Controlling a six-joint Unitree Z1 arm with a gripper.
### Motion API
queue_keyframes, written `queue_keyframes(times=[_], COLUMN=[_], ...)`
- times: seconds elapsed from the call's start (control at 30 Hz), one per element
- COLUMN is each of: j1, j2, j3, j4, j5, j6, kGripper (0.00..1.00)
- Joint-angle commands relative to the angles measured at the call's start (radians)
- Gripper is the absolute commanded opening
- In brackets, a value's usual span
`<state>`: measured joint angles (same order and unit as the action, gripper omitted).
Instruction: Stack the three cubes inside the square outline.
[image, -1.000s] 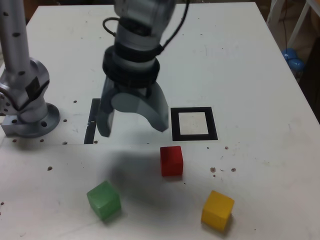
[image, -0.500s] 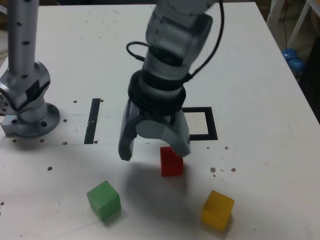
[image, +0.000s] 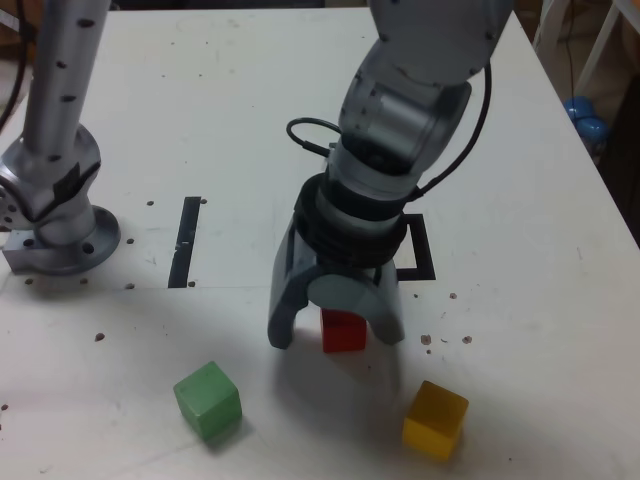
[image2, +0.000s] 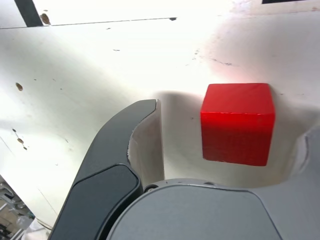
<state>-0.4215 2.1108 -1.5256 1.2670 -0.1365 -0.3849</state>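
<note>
Red cube (image: 343, 331) sits on the white table (image: 520, 290) between the spread jaws of the gripper (image: 335, 338) in the exterior view, the square outline (image: 418, 250) just behind it and half hidden, the green cube (image: 208, 399) and yellow cube (image: 435, 419) near the front edge. From the wrist view, the red cube (image2: 238, 123) lies between the open fingers (image2: 122, 150), clear of the one fully in sight.
</note>
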Motion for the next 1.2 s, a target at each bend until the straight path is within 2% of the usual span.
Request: queue_keyframes(times=[0.0,0.17,0.37,0.5,0.87,1.17], j1=[0.000,0.000,0.000,0.000,0.000,0.015], j2=[0.015,0.031,0.041,0.041,0.034,-0.012], j3=[-0.009,-0.021,-0.026,-0.027,-0.024,-0.045], j4=[0.001,-0.002,-0.018,-0.027,-0.024,0.024], j5=[-0.003,-0.001,0.017,0.031,0.037,0.089], j6=[0.000,0.000,-0.002,-0.001,0.006,0.038], kGripper=[0.86,0.74,0.44,0.32,0.30,0.30])
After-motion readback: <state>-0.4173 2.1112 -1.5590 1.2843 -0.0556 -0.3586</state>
